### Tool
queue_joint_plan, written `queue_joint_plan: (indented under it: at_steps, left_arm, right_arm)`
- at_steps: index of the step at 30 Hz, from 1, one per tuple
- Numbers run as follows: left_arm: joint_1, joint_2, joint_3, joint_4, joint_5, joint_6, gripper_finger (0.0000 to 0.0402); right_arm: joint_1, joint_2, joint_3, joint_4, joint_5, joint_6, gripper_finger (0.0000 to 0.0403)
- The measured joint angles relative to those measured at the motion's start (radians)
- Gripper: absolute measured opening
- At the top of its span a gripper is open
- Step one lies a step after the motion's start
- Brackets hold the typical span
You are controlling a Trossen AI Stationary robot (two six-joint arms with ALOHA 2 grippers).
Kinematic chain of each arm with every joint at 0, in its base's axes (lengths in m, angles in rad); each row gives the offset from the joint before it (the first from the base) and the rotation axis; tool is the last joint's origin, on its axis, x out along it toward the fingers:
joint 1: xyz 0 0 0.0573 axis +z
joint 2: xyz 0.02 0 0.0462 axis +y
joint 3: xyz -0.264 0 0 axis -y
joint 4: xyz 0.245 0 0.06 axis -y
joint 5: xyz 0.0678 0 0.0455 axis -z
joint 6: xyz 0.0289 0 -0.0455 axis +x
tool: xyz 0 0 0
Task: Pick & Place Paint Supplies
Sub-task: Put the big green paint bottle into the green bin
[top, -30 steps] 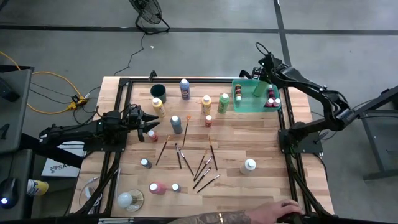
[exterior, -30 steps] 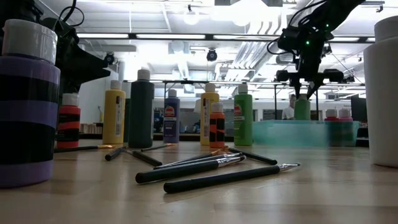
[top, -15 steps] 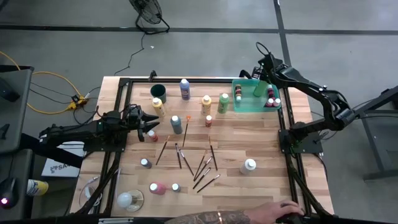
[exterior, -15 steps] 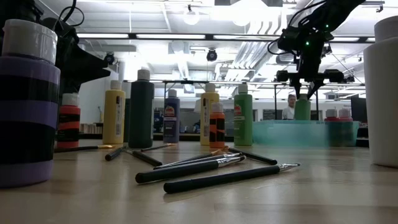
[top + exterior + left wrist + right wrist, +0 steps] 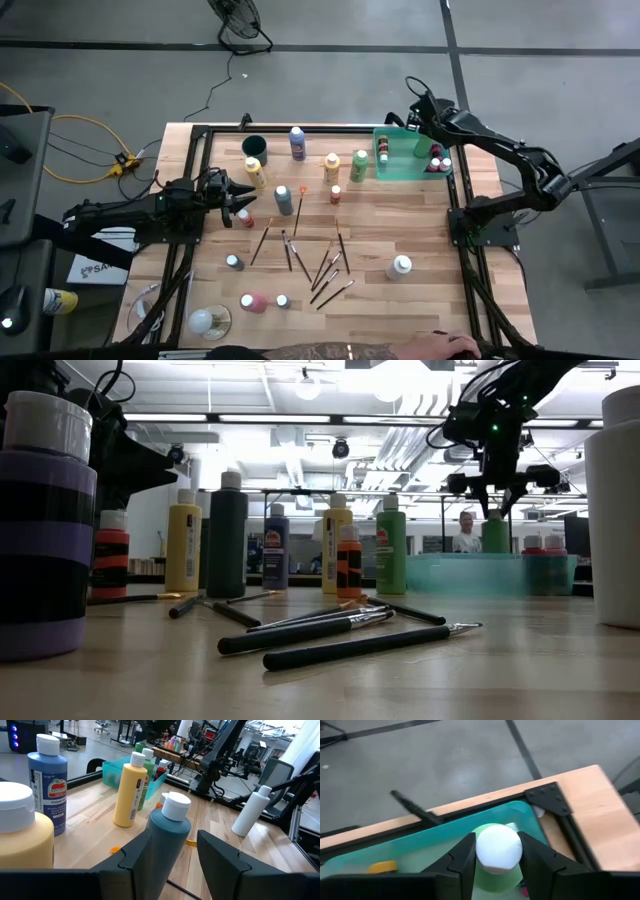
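Green bottle [image 5: 496, 870] is flanked at its white cap by right gripper [image 5: 496, 865] fingers over tray [image 5: 400, 168], upper right; grip cannot be told. Light, rigid, slippery: best held below cap. Left gripper [image 5: 172, 865] is part open and empty, short of teal bottle [image 5: 167, 840].

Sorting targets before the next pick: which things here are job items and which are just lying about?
Job: green bottle between right gripper fingers over tray; teal bottle at left gripper; brushes.
Lying about: dark cup, fan, cables.
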Motion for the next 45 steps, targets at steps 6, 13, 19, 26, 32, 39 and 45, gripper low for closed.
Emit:
queue_joint_plan:
  at_steps: [6, 13, 19, 26, 32, 39, 45]
  left_arm:
    - [0.000, 0.000, 0.000, 0.000, 0.000, 0.000, 0.0152]
    - [0.000, 0.000, 0.000, 0.000, 0.000, 0.000, 0.0152]
    - [0.000, 0.000, 0.000, 0.000, 0.000, 0.000, 0.0152]
    - [0.000, 0.000, 0.000, 0.000, 0.000, 0.000, 0.0152]
    - [0.000, 0.000, 0.000, 0.000, 0.000, 0.000, 0.0152]
    - [0.000, 0.000, 0.000, 0.000, 0.000, 0.000, 0.0152]
    - [0.000, 0.000, 0.000, 0.000, 0.000, 0.000, 0.0152]
  right_arm:
    - [0.000, 0.000, 0.001, -0.007, 0.018, 0.012, 0.0119]
    - [0.000, -0.001, 0.002, -0.004, 0.012, 0.030, 0.0123]
    - [0.000, -0.001, 0.006, -0.003, -0.015, 0.043, 0.0155]
    - [0.001, -0.003, 0.006, -0.005, -0.037, 0.058, 0.0192]
    - [0.010, -0.045, 0.006, -0.012, -0.044, 0.040, 0.0224]
    - [0.078, -0.132, 0.006, -0.014, -0.207, -0.044, 0.0246]
    - [0.220, -0.202, 0.006, -0.012, -0.386, -0.352, 0.0246]
